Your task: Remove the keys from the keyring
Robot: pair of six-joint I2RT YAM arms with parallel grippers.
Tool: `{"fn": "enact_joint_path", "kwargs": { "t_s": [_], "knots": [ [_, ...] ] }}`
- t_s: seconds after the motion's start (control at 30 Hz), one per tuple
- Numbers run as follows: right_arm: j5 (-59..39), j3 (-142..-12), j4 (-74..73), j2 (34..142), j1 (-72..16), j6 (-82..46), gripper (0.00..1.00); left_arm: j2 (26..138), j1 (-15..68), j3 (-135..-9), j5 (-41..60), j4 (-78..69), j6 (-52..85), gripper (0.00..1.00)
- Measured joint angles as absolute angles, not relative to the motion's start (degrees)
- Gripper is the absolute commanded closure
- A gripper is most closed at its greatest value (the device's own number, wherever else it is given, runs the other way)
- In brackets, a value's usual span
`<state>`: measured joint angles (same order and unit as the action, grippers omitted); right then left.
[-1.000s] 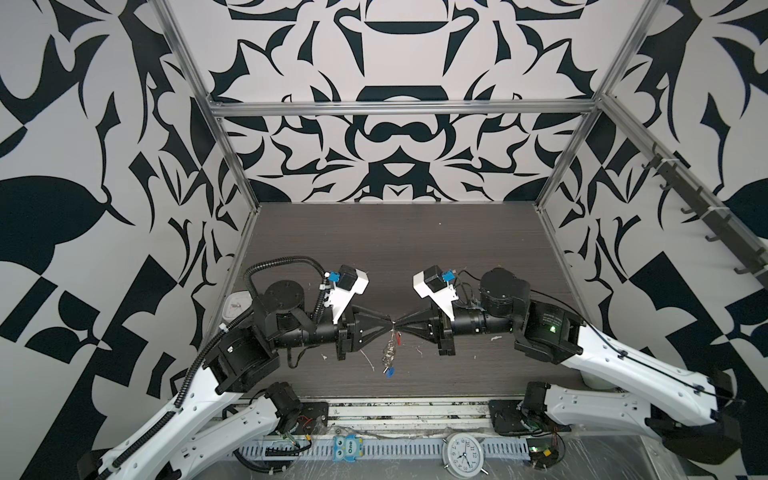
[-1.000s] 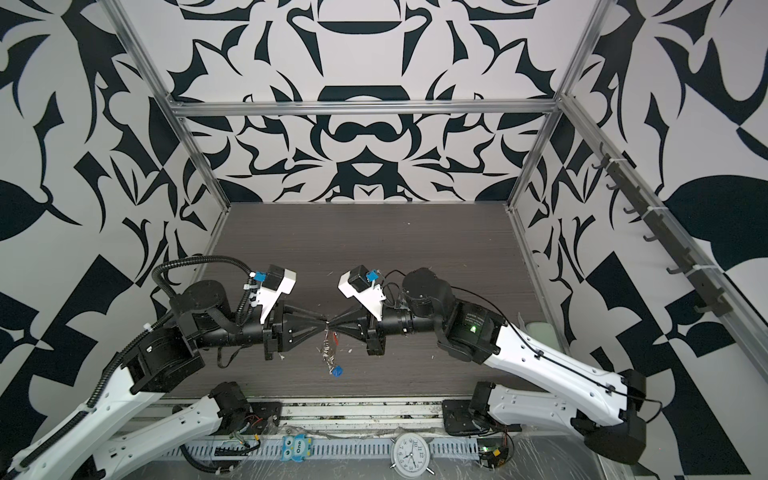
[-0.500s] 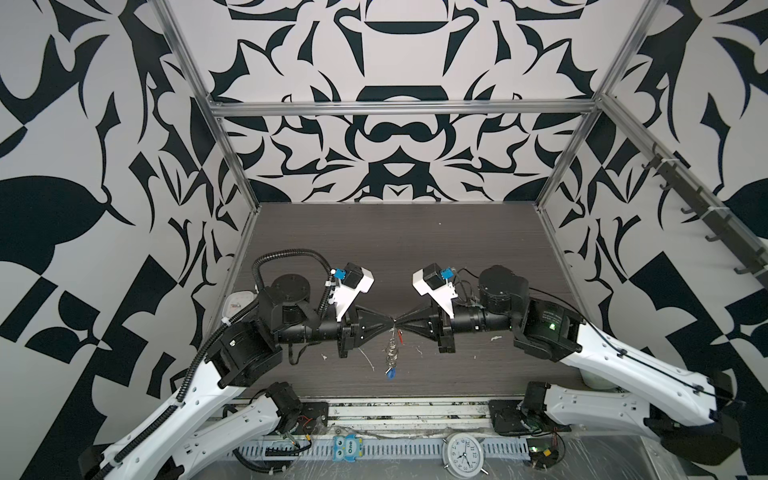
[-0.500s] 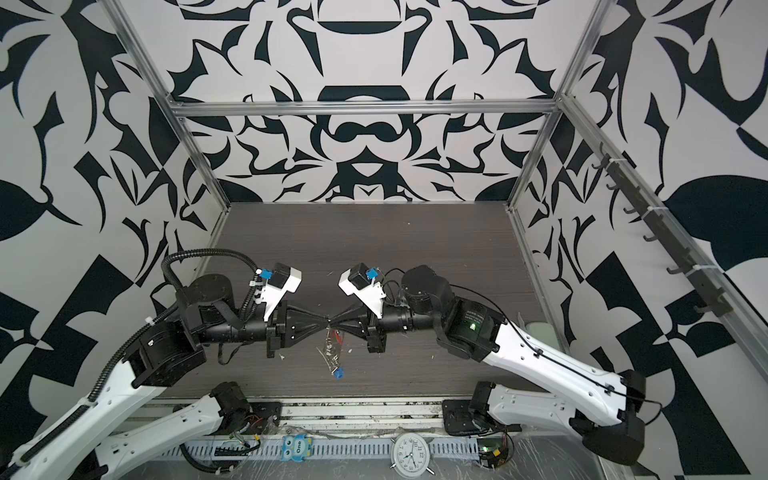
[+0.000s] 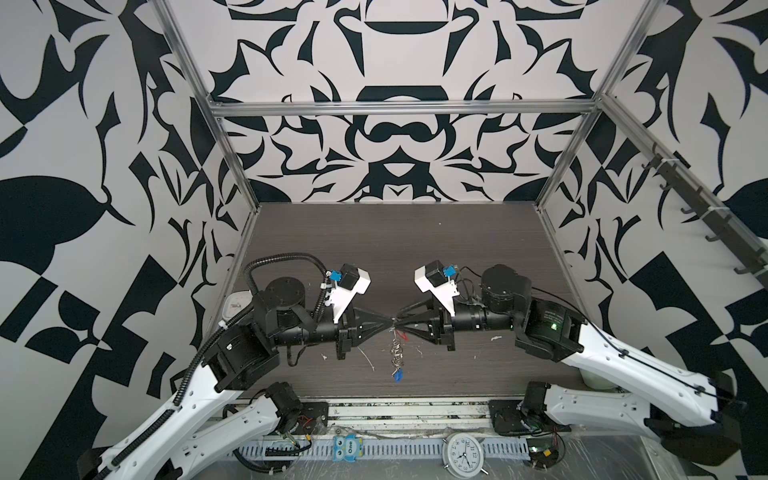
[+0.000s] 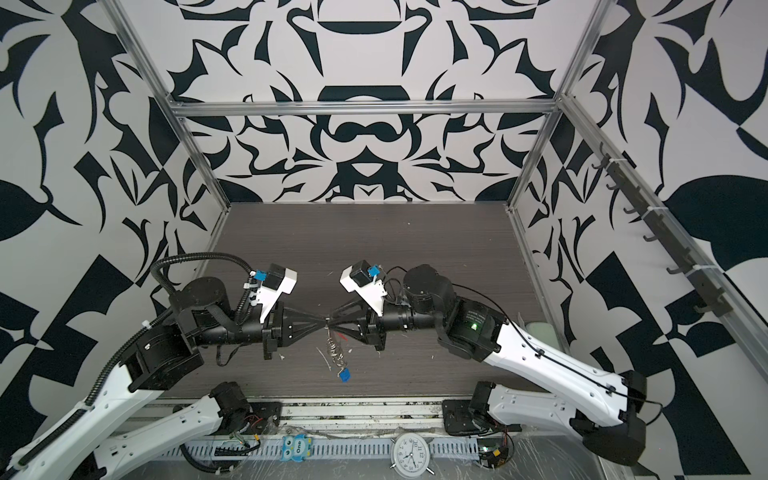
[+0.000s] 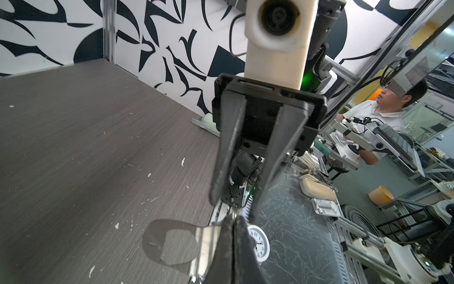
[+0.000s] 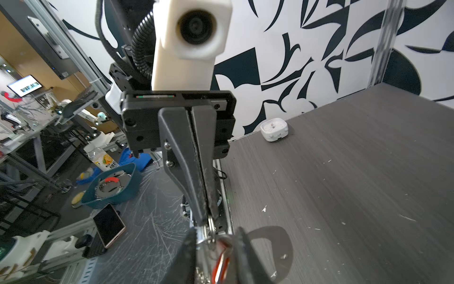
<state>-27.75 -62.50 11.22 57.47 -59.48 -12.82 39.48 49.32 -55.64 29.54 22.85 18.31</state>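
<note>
Top views: left gripper (image 5: 389, 328) and right gripper (image 5: 400, 328) meet tip to tip above desk (image 5: 374, 249), keyring (image 5: 397, 353) raised between them so blue tag (image 5: 397, 376) dangles below, easy to work. Left jaws clenched on keyring's metal strap, anchoring it. Right jaws parted, red tag (image 8: 221, 265) between them, not pinched; likely lining up bite for pull. Both tags appear attached to keyring.

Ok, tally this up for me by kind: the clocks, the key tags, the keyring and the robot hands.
Clocks: 2, round clock and square clock
Tags: 2, blue tag and red tag
Keyring: 1
Hands: 2, left hand and right hand
Total: 7
</note>
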Motion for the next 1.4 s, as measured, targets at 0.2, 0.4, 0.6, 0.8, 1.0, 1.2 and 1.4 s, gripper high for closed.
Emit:
{"fn": "enact_joint_path", "kwargs": {
  "t_s": [0.2, 0.4, 0.6, 0.8, 1.0, 1.2, 1.4],
  "knots": [
    [-23.66, -58.98, 7.42, 53.12, -59.48, -11.79, 0.49, 37.06, 49.30, -52.95, 28.53, 19.03, 19.46, 1.00],
    [-21.98, -55.00, 4.75, 52.56, -59.48, -10.94, 0.48, 36.21, 49.32, -52.03, 28.34, 16.19, 20.12, 1.00],
    [-20.14, -52.23, 4.21, 52.40, -59.48, -10.15, 0.45, 36.21, 49.32, -51.94, 28.47, 15.14, 20.16, 1.00],
    [-21.71, -51.75, 2.44, 52.42, -59.48, -10.09, 0.44, 36.21, 49.32, -51.92, 28.49, 15.03, 20.23, 1.00],
    [-23.11, -51.22, 0.86, 52.01, -59.48, -10.13, 0.43, 36.21, 49.32, -51.29, 28.47, 14.57, 20.58, 1.00],
    [-22.85, -51.22, 0.49, 50.81, -59.51, -10.17, 0.43, 36.23, 49.32, -51.27, 28.51, 14.50, 20.62, 1.00],
    [-22.90, -51.22, -0.51, 50.46, -59.90, -10.37, 0.43, 36.23, 49.32, -51.27, 28.51, 14.37, 20.80, 1.00]
  ]
}}
